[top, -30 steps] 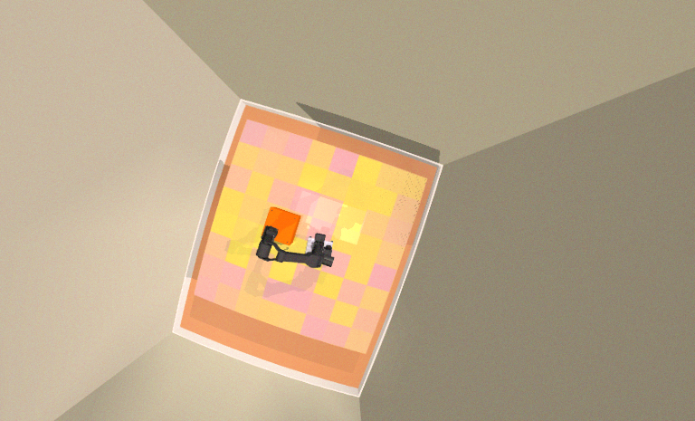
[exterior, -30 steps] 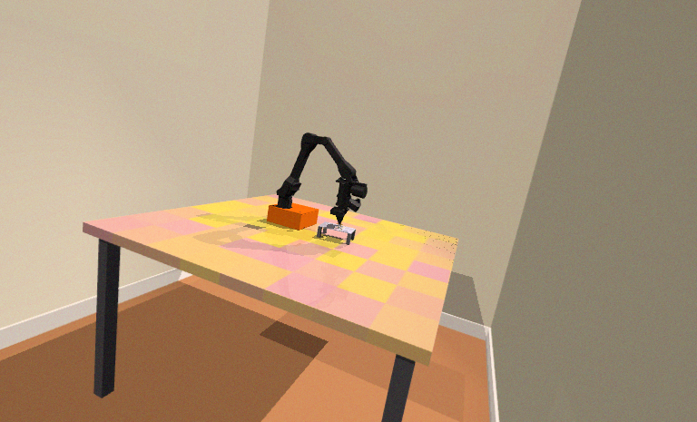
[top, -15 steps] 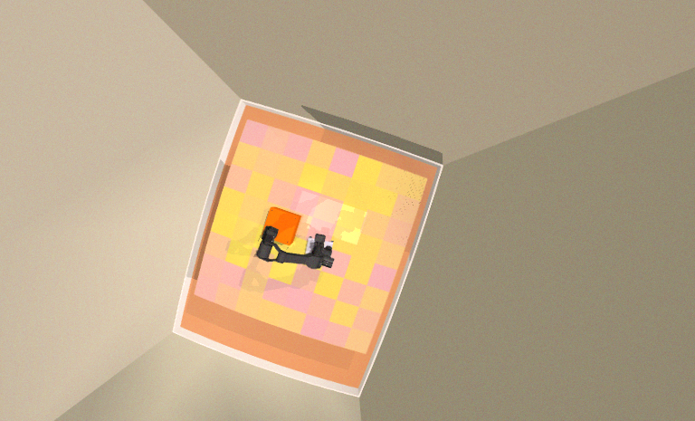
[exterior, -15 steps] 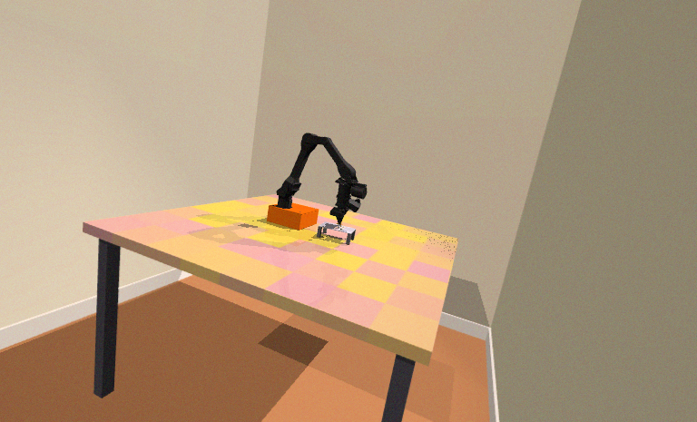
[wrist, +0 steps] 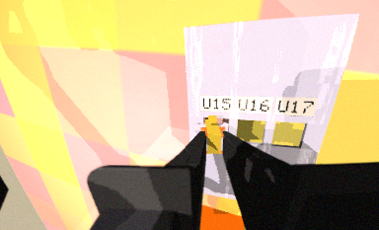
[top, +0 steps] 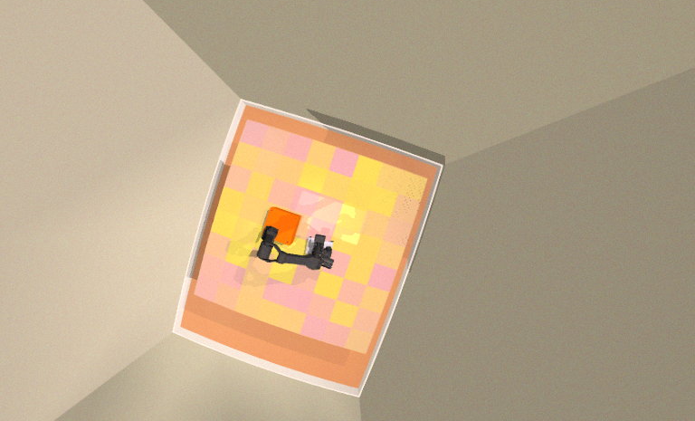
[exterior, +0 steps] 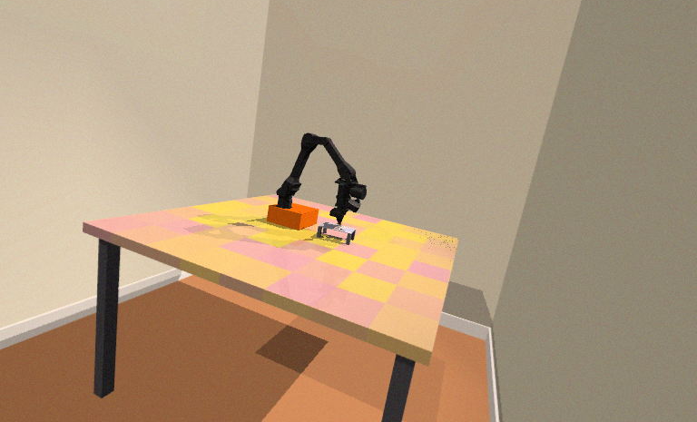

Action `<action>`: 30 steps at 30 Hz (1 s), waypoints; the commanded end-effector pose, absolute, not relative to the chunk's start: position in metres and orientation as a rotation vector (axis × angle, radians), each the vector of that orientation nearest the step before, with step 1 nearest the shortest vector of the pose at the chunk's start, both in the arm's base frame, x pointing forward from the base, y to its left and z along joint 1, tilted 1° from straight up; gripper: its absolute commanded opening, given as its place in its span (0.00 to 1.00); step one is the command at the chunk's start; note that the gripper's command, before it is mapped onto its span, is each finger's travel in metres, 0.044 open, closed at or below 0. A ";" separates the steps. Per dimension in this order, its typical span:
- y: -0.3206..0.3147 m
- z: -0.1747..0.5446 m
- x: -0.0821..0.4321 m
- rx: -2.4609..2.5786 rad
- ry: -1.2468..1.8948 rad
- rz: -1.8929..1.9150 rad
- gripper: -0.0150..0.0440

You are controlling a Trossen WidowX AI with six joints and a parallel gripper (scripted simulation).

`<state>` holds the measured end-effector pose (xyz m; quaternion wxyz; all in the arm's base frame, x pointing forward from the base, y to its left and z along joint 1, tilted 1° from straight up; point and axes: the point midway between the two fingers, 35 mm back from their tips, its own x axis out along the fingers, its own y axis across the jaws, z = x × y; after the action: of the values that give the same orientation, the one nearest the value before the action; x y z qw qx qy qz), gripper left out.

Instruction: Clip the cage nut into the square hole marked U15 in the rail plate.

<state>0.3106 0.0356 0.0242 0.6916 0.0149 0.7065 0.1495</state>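
The pale rail plate (wrist: 268,57) (exterior: 348,229) stands on short legs on the table. Its labels U15 (wrist: 216,104), U16 and U17 are readable in the wrist view. My gripper (wrist: 212,136) (exterior: 338,222) points down over the plate, shut on the small yellow cage nut (wrist: 213,133). Orange edges show on both sides of the nut. The nut is just below the U15 label, over that hole, and covers most of it. How deep the nut sits, whether it touches the plate, and the state of its wings cannot be told.
The U16 hole (wrist: 251,131) and U17 hole (wrist: 288,133) lie beside the nut, with nothing in them. An orange block (top: 284,224) (exterior: 291,216) stands under the arm's base, close to the plate. The checkered table (top: 287,296) (exterior: 303,289) carries everything.
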 end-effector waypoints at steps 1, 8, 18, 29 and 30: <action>0.036 0.025 0.312 0.039 1.576 0.347 0.31; 0.035 0.025 0.312 0.046 1.576 0.355 0.31; 0.033 0.024 0.312 0.070 1.577 0.379 0.31; 0.033 0.024 0.312 0.072 1.577 0.381 0.31; 0.033 0.024 0.312 0.072 1.577 0.381 0.31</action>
<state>0.3113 0.0325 0.0229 0.6874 0.0327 0.7060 0.1673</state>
